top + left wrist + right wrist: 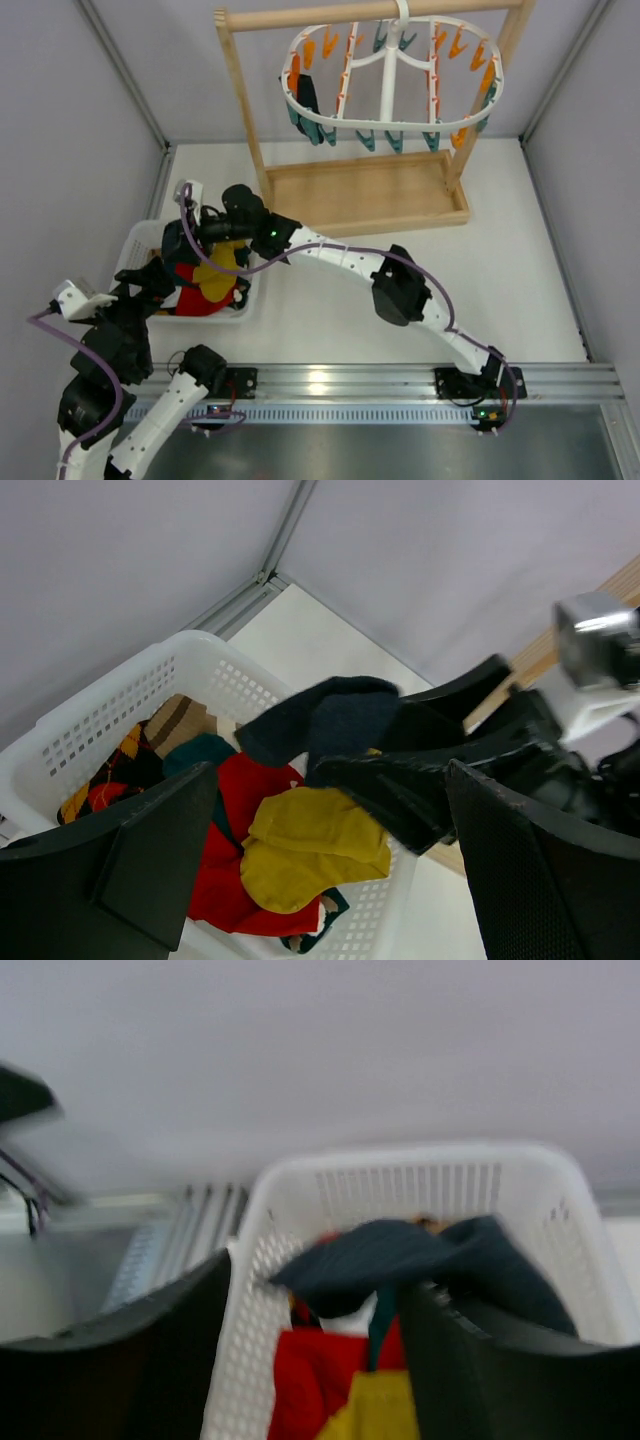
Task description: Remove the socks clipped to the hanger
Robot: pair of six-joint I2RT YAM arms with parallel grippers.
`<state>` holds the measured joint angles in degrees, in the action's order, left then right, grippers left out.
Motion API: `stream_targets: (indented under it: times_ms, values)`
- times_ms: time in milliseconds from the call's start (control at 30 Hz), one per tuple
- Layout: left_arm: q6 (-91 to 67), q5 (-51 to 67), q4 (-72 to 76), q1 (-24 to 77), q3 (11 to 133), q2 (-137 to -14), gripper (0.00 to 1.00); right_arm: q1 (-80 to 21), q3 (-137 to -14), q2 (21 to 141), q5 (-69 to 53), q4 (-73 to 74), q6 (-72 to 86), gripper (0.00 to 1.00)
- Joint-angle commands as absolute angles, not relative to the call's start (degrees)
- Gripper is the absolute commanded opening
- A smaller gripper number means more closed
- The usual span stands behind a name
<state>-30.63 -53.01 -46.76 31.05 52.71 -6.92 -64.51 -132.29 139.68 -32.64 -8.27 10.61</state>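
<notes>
White plastic basket [110, 695] with red, mustard and navy socks [280, 830] inside

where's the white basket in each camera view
top external: white basket on the left side, below centre.
left wrist: the basket fills the lower left.
right wrist: the basket sits at centre, running to the bottom edge.
shared landmark: the red sock lying in it.

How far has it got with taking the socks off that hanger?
Mostly done, it seems. A red sock and a yellow sock already lie in the white basket. In hand: the right gripper, jaws apart, hangs over the basket with a navy sock draped at its tip. Left: one dark sock clipped at the left side of the hanger; the other clips look bare.
</notes>
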Motion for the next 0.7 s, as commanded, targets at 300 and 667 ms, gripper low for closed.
stream_targets:
  times_ms: [300, 667]
  values:
    - [-30.06, -51.42, -45.70, 30.59, 51.85, -6.06, 0.99, -64.95, -108.56, 119.99, -24.53, -8.34, 2.20, 0.93]
    - [-28.57, -48.70, -44.91, 30.59, 51.42, -9.13, 0.99, -60.31, -72.71, 94.16, -9.59, -23.37, 6.75, 1.00]
